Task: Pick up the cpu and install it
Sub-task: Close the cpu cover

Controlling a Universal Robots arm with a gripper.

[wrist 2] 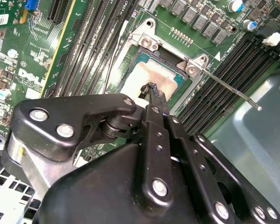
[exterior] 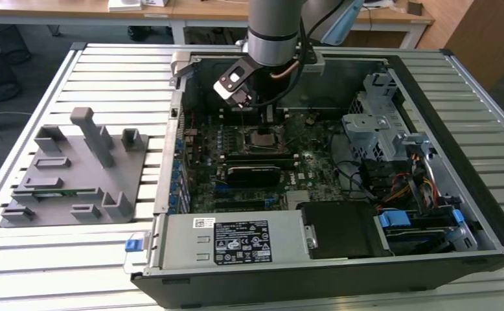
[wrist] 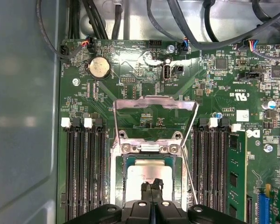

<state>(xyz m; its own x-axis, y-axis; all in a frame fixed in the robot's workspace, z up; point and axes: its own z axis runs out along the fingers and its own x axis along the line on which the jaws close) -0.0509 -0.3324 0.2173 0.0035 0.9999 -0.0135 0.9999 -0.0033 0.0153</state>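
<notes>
One cpu (wrist: 147,170) lying in one open socket (wrist: 149,148), cover (wrist: 155,99) raised. Jaws pressed together, holding nothing, tips just over cpu. One grey tray (exterior: 70,178) on tabletop (exterior: 53,259).

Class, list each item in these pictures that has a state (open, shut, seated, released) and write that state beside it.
cpu: lying flat in the socket.
load plate: swung open, clear of the cpu.
lever: released, sticking out free.
pincer: shut, tips down on the cpu's top.
computer case: open, side panel off.
</notes>
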